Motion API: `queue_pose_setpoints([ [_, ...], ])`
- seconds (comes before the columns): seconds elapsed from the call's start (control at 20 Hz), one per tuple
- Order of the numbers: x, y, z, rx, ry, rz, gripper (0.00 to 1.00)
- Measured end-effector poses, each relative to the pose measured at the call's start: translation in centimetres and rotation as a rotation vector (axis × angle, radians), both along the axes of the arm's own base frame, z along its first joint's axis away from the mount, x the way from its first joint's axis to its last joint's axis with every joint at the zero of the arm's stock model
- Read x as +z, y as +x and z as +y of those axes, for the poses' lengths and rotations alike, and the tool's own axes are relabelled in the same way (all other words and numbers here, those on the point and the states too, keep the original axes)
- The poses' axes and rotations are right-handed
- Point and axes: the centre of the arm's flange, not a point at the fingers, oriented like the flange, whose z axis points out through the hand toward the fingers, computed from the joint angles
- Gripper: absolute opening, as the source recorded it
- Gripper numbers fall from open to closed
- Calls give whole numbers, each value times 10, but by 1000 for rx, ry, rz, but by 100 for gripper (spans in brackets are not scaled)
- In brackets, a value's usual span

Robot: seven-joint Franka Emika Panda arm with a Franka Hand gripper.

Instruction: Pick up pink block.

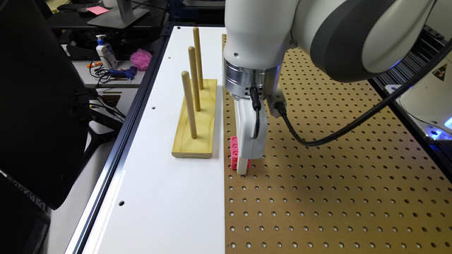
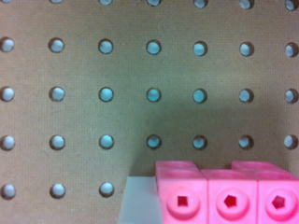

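Claw down at the pink block on the pegboard

In the exterior view's centre the claw (image 1: 243, 168) reaches the worktop, its white finger (image 2: 138, 200) touching the pink block (image 1: 233, 151); how wide it stands, and whether it grips, I cannot tell. The block sits on the brown pegboard (image 1: 335, 183) right at its seam with the white panel (image 1: 155, 197), just right of the wooden peg stand (image 1: 196, 123). Open pegboard spreads right and below. The lotion bottle (image 1: 106, 51) at upper left has an unreadable label.
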Motion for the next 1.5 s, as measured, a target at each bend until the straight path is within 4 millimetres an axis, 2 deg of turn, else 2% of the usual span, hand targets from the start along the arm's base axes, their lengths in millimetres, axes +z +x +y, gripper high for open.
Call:
queue_pose_setpoints([
  [0.15,4,1,0,-1,0,-4,0],
  [0.35,29,2,-1,3,-8,-3,0],
  [0.55,43,2,-1,4,-12,-3,0],
  [1.15,113,-2,-2,9,-31,-11,0],
  [1.5,129,-4,-2,10,-34,-18,0],
])
